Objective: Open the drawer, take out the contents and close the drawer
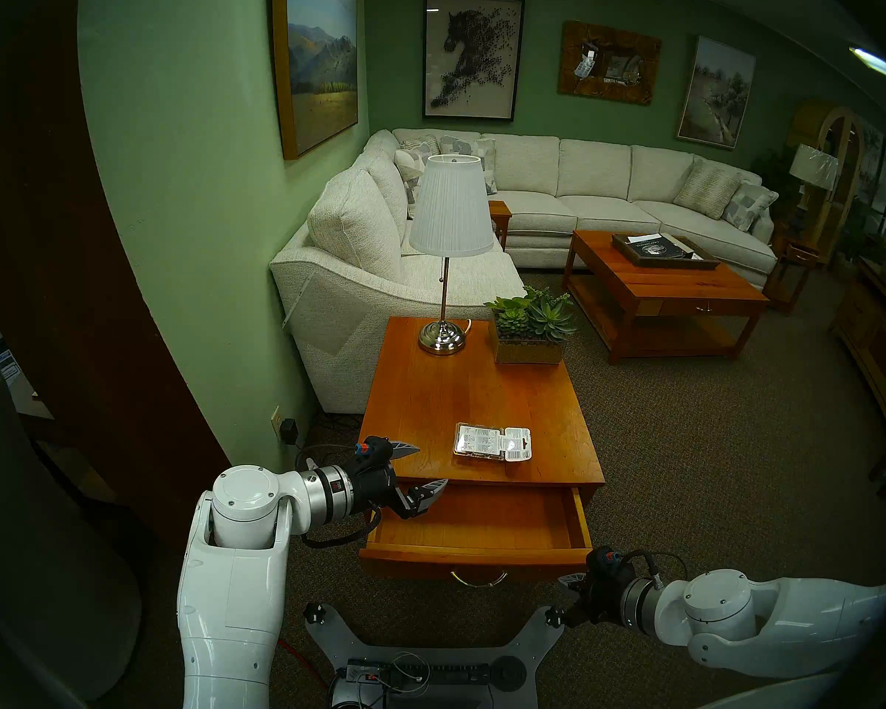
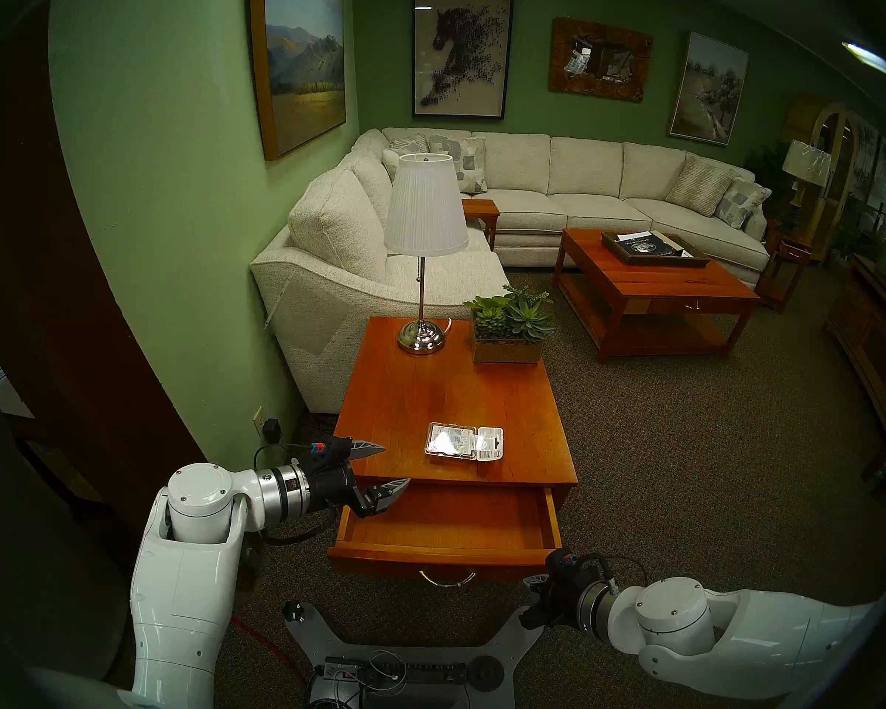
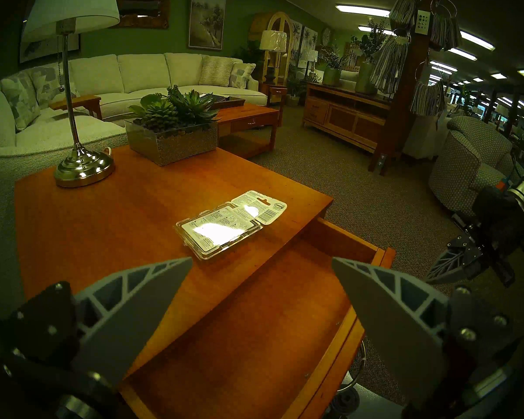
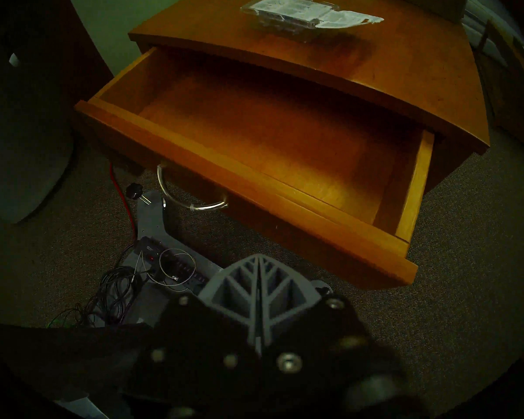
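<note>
The orange-brown drawer (image 1: pixel 471 558) of the small end table (image 1: pixel 446 401) is pulled out, and what shows of its inside is bare. Its silver bail handle (image 1: pixel 478 580) hangs on the front. The clear blister package (image 1: pixel 492 441) lies flat on the table top, near the front edge. My left gripper (image 1: pixel 433 465) is open and empty at the table's front left corner, one finger over the top, one over the drawer. My right gripper (image 1: pixel 571 582) is shut and empty, low beside the drawer's front right corner. The right wrist view shows the drawer (image 4: pixel 254 179), the handle (image 4: pixel 191 203) and the package (image 4: pixel 297 8).
A lamp (image 1: pixel 443 334) and a succulent planter (image 1: pixel 530 334) stand at the back of the table top. A white sofa (image 1: pixel 379 263) is behind it and the green wall (image 1: pixel 200 283) to its left. A larger coffee table (image 1: pixel 661 283) stands far right. My base (image 1: pixel 420 657) is under the drawer front.
</note>
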Motion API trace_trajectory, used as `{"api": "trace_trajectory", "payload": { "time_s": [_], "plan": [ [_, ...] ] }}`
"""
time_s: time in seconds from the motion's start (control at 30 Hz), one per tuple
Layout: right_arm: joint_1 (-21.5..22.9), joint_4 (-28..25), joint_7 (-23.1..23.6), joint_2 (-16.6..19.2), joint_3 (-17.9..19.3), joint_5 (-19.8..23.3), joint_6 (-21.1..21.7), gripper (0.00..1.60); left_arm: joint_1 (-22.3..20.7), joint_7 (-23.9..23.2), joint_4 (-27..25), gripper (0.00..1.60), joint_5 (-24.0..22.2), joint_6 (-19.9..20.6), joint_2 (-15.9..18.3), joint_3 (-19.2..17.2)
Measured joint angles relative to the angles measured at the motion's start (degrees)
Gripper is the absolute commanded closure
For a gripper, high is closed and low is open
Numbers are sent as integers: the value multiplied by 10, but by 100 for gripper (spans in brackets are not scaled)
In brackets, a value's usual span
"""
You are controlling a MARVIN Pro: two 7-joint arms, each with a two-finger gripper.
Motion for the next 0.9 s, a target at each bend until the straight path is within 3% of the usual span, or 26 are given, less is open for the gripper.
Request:
{"api": "trace_trajectory", "payload": {
  "time_s": [0.5,0.73,0.9],
  "plan": [
    [-25,-26,2,29,-8,9,-6,160,0,-2,-1,0,2,1,-2,-2],
    [-28,-23,16,28,-25,-2,-2,160,0,-3,-1,0,3,1,-3,-2],
    [-14,5,32,5,-36,-15,17,160,0,-4,-1,0,4,1,-4,-3]
  ]
}}
